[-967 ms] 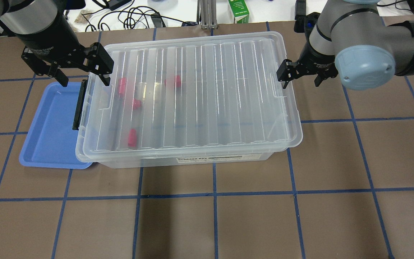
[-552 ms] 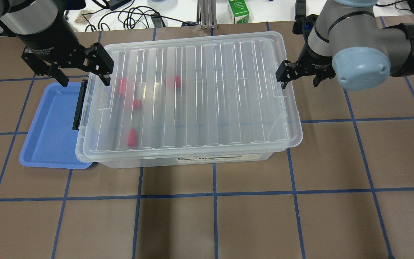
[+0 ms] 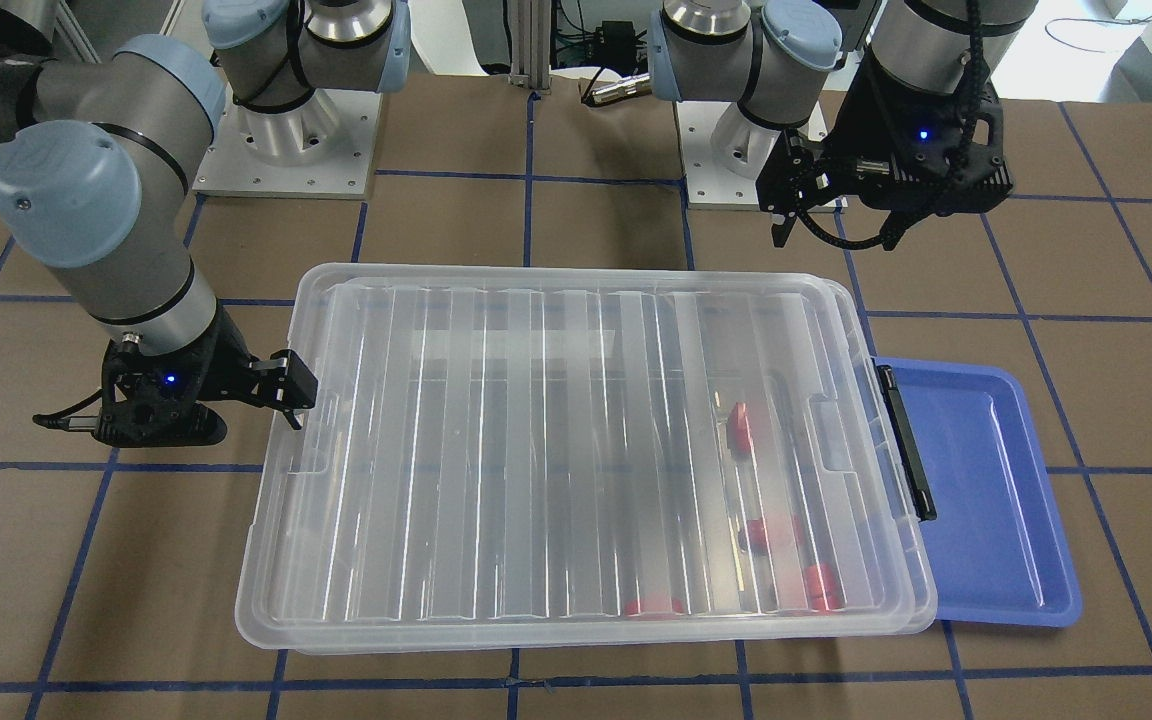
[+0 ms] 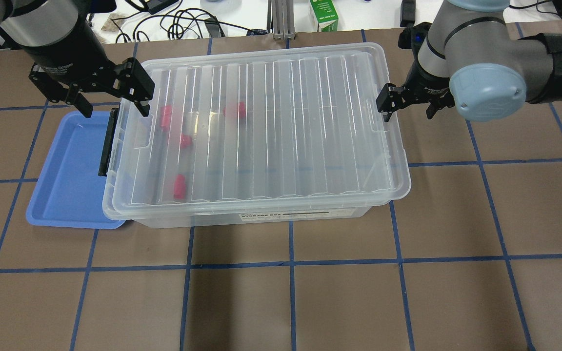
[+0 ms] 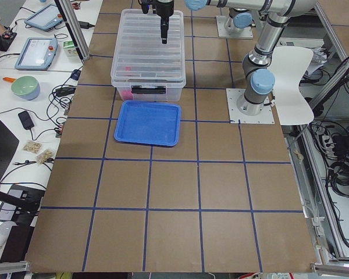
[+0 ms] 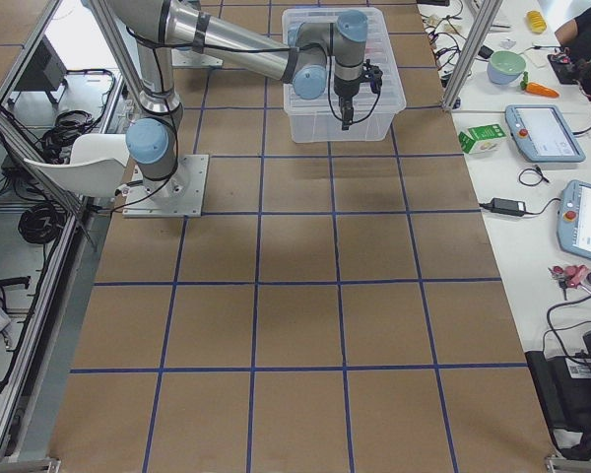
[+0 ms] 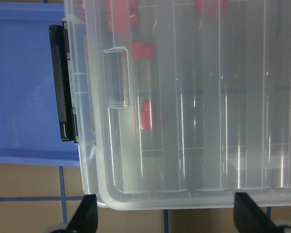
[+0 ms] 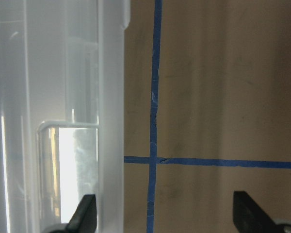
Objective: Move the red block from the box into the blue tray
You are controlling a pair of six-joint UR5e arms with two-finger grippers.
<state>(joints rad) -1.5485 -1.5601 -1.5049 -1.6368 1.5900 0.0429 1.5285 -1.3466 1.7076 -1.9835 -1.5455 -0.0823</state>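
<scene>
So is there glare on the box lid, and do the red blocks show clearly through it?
Overhead exterior: white glare streaks run along the box lid, with the red blocks hazy pink beneath. Left wrist-mounted: blocks crisper, still softened. Right wrist-mounted: a washed-out bright patch near the lid's edge.

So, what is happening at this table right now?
The large clear plastic box still has its ribbed lid on, with small red plastic blocks inside. The left gripper hangs open over the end with the black latch, the right gripper open at the far end; neither holds anything. The shallow blue plastic tray beside the latch holds no block yet.
</scene>
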